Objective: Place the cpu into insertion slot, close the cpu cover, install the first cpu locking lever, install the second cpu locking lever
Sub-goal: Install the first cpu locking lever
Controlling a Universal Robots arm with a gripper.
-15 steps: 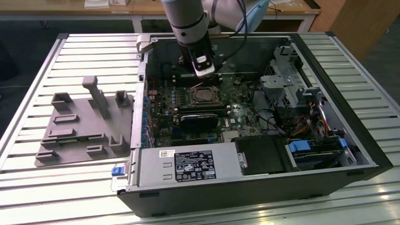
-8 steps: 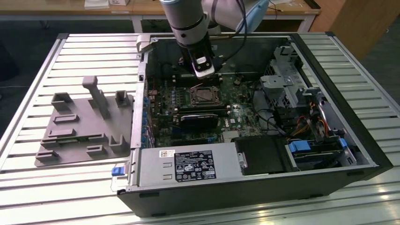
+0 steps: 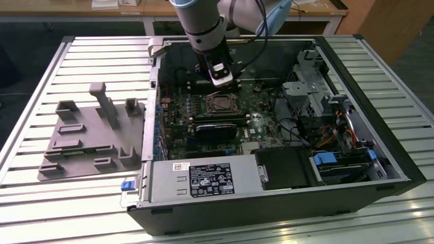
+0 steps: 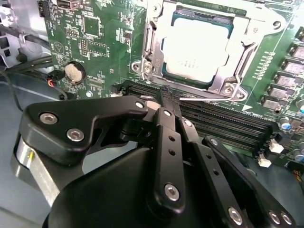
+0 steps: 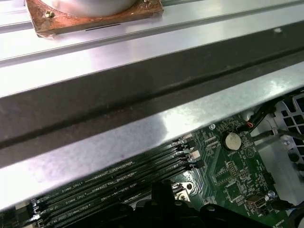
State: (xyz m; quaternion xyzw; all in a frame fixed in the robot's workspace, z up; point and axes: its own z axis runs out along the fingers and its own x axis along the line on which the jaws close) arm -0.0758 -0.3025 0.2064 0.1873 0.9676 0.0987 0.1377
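The cpu (image 4: 197, 45) lies flat in the insertion slot (image 3: 220, 103), in the upper middle of the exterior view. Its pale top shows through the square opening of the cpu cover (image 4: 153, 45), which is folded down over it, so the chip looks seated and the cover closed.

A thin wire locking lever (image 4: 209, 99) runs along the socket's edge beside the black memory slots (image 4: 223, 118). The gripper (image 4: 169, 97) has its jaws pressed together into one narrow tip right at that wire, probably to push or hook it (whether the wire is caught between the tips I cannot tell).

Around this lies the green motherboard (image 4: 95, 28), inside the open computer case (image 3: 379, 152). A grey fixture tray (image 3: 88, 137) sits on the table at the exterior view's left, well apart from the work.
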